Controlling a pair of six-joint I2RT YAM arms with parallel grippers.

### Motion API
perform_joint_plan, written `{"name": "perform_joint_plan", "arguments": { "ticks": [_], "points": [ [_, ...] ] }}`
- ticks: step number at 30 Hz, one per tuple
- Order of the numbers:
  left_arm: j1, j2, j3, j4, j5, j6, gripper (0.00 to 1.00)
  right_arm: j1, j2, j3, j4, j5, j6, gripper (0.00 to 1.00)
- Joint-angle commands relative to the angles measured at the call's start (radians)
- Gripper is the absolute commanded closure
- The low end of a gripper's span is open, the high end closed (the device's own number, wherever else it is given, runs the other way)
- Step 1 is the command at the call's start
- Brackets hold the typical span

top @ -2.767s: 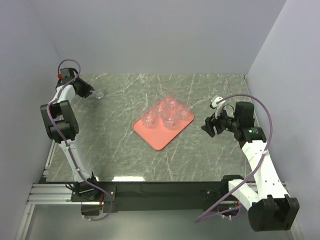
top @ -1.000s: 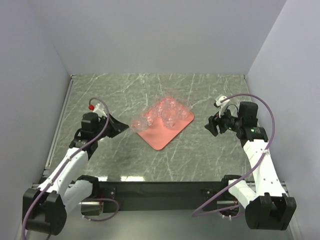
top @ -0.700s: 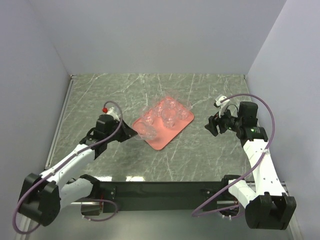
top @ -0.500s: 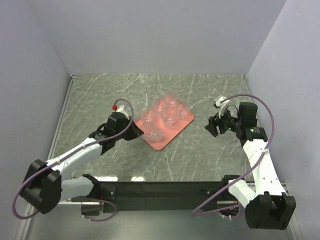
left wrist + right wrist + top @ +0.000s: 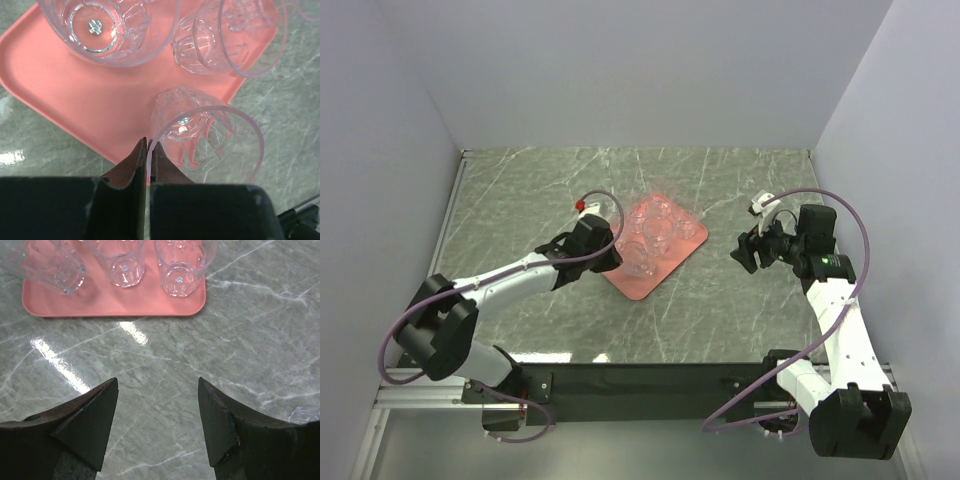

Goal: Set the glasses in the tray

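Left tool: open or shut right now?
Shut. In the left wrist view the left tool pinches the rim of a glass between its fingers, near the tray edge.

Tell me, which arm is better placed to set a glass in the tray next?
Left. The left gripper pinches a glass by its rim over the tray; the right gripper is open and empty, off beside the tray.

Clear glasses [image 5: 125, 262] crowd the salmon-pink tray [image 5: 115, 302].
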Motion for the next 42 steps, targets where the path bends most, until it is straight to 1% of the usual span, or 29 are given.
{"name": "perform_joint_plan", "arguments": {
  "ticks": [1, 11, 17, 20, 23, 24, 26, 30, 38, 40, 42],
  "points": [
    [-0.018, 0.031, 0.091, 0.002, -0.06, 0.033, 0.98, -0.011, -0.002, -0.003, 0.013, -0.018, -0.01, 0.28],
    [-0.041, 0.132, 0.181, -0.035, -0.105, 0.064, 0.96, -0.019, -0.004, -0.001, 0.012, -0.023, -0.012, 0.28],
    [-0.051, 0.158, 0.205, -0.053, -0.115, 0.078, 0.94, -0.027, -0.007, -0.001, 0.012, -0.028, -0.013, 0.28],
    [-0.052, 0.166, 0.216, -0.061, -0.118, 0.085, 0.91, -0.03, -0.007, 0.0, 0.01, -0.029, -0.013, 0.28],
    [-0.057, 0.167, 0.224, -0.069, -0.122, 0.088, 0.82, -0.033, -0.008, -0.001, 0.01, -0.032, -0.013, 0.28],
    [-0.058, 0.166, 0.227, -0.07, -0.122, 0.09, 0.75, -0.033, -0.008, -0.001, 0.01, -0.032, -0.013, 0.28],
    [-0.057, 0.161, 0.233, -0.078, -0.12, 0.094, 0.66, -0.034, -0.01, 0.0, 0.009, -0.034, -0.013, 0.28],
    [-0.058, 0.137, 0.24, -0.081, -0.106, 0.102, 0.55, -0.037, -0.01, -0.001, 0.009, -0.035, -0.013, 0.28],
    [-0.058, 0.014, 0.221, -0.084, -0.066, 0.143, 0.43, -0.053, -0.002, -0.001, 0.015, -0.012, -0.006, 0.28],
    [-0.058, -0.036, 0.213, -0.098, -0.075, 0.179, 0.42, -0.054, 0.003, 0.002, 0.03, 0.02, 0.011, 0.28],
    [-0.058, -0.072, 0.208, -0.133, -0.121, 0.206, 0.37, -0.057, 0.009, 0.008, 0.044, 0.078, 0.036, 0.28]
  ]
}}
